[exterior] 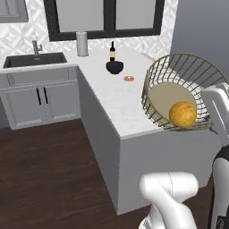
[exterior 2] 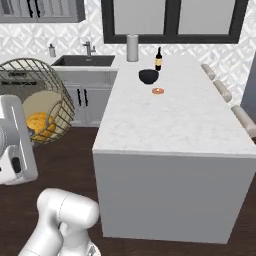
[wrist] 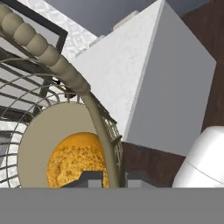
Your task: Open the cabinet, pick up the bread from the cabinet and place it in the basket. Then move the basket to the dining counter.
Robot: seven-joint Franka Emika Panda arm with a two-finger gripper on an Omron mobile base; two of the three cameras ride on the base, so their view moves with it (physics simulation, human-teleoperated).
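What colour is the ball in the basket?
The bread is orange-yellow, speckled; the hand view shows it best, inside the basket.

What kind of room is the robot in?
It looks like a kitchen. There is a sink with a faucet, grey cabinets under it, and a long marble counter with a wine bottle on it.

Flat, even rendered light; no glare, barely any shadows; everything sharp, slight coarse pixelation throughout.
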